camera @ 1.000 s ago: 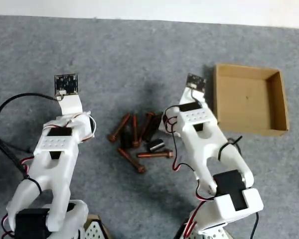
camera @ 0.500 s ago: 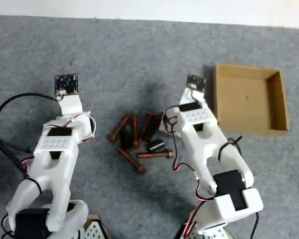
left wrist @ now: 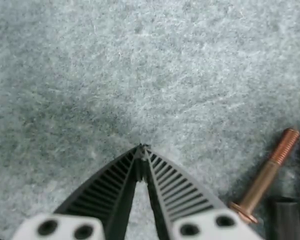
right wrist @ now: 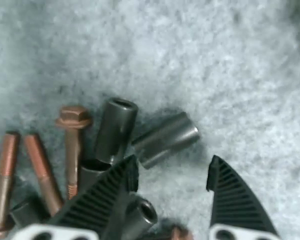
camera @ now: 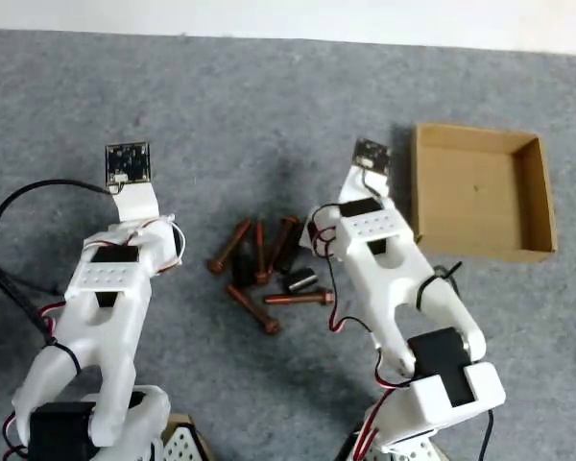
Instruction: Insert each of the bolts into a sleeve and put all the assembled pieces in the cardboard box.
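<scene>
Several copper bolts [camera: 259,254] and dark sleeves [camera: 300,280] lie in a loose pile on the grey carpet between my two arms. The open cardboard box [camera: 530,197] sits at the right. My right gripper [right wrist: 172,172] stands open just above the pile, with one dark sleeve [right wrist: 165,140] lying ahead of the gap between its fingers and a second sleeve [right wrist: 115,129] beside it. A bolt [right wrist: 70,145] rests next to these. My left gripper [left wrist: 141,148] is shut with nothing in it, over bare carpet to the left of the pile; one bolt [left wrist: 267,175] lies close by.
The left arm [camera: 110,288] and the right arm [camera: 394,279] flank the pile. The box stands just right of the right arm's wrist. Open carpet [camera: 221,106] stretches behind the pile to the table's far edge.
The right arm's wrist has shifted slightly left toward the pile. The left arm, the bolts and the sleeves have not moved.
</scene>
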`<state>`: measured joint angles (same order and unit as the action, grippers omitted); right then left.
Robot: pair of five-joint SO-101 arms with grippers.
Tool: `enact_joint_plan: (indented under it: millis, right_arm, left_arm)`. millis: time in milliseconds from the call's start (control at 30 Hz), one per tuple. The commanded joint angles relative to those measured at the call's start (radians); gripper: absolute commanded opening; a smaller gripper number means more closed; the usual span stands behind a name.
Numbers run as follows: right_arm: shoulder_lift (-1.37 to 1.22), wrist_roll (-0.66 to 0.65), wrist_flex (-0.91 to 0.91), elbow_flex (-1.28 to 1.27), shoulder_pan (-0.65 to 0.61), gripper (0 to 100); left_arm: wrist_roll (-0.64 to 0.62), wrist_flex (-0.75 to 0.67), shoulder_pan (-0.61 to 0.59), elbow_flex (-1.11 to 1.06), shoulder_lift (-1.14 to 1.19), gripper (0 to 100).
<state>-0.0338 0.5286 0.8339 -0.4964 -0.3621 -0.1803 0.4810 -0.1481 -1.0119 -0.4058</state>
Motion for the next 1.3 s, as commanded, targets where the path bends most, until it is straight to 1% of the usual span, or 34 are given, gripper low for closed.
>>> enact_joint_plan:
  millis: [0,167,233,400,567,633,667,767,900,1000,1133,1267]
  right_arm:
    - [0.038,0.091,-0.022,0.028,0.001,21.0]
    - [0.036,0.103,-0.025,0.028,0.005,21.0]
    - [0.036,0.106,-0.053,0.022,0.016,21.0]
    - [0.038,0.175,-0.074,0.022,0.05,21.0]
    - [0.047,0.175,-0.073,0.022,0.062,21.0]
    - [0.047,0.157,-0.073,0.022,0.059,21.0]
    - [0.047,0.118,-0.064,0.022,0.058,21.0]
    - [0.047,-0.135,0.025,0.03,0.056,21.0]
    - [0.039,-0.483,0.027,0.042,0.062,21.0]
    - [0.045,-0.667,0.027,0.044,0.062,21.1]
    - [0.039,-0.763,0.016,0.039,0.061,21.1]
    - [0.041,-0.809,-0.073,0.038,0.058,21.1]
  left_arm:
    - [-0.005,-0.018,0.007,0.027,-0.007,1]
    - [-0.005,-0.018,0.007,0.027,-0.007,1]
    - [-0.005,-0.018,0.007,0.027,-0.007,1]
    - [-0.005,-0.018,0.007,0.027,-0.007,1]
    - [-0.005,-0.018,0.007,0.027,-0.007,1]
    - [-0.005,-0.018,0.007,0.027,-0.007,1]
    - [-0.005,-0.018,0.007,0.027,-0.007,1]
    - [-0.005,-0.018,0.007,0.027,-0.007,1]
    - [-0.005,-0.018,0.007,0.027,-0.007,1]
    - [-0.005,-0.018,0.007,0.027,-0.007,1]
    - [-0.005,-0.018,0.007,0.027,-0.007,1]
    - [-0.005,-0.018,0.007,0.027,-0.007,1]
